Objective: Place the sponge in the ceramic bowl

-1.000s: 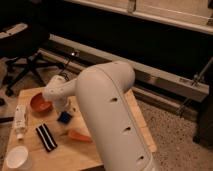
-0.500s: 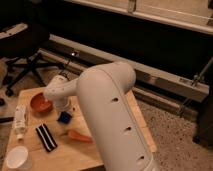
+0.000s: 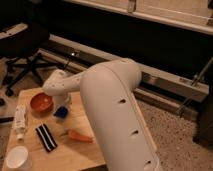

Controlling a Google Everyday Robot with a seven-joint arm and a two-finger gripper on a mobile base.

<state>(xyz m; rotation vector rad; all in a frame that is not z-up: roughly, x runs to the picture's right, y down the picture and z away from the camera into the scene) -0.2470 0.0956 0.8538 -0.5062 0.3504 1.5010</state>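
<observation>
Gripper was raised over the table, tucked under the arm's forearm and clenched. The sponge sat right at its tip, in the air just right of the bowl, not in it. The fingers had the sponge, though the arm hid most of the contact.

Risks as I saw them: the sponge is soft, so a pinch on a corner could let it squirm out on the lift and drop short of the bowl. The bowl was so close that a low sideways carry could clip its rim, and it looked glossy and light enough to slide toward the bottle or the table edge. An off-centre release might leave the sponge hung on the rim or bounce it out, as the bowl is shallow. The carrot and striped piece lay close in front, so a wide wrist swing could knock them. With the arm blocking the view, any slip would be hard to spot.
</observation>
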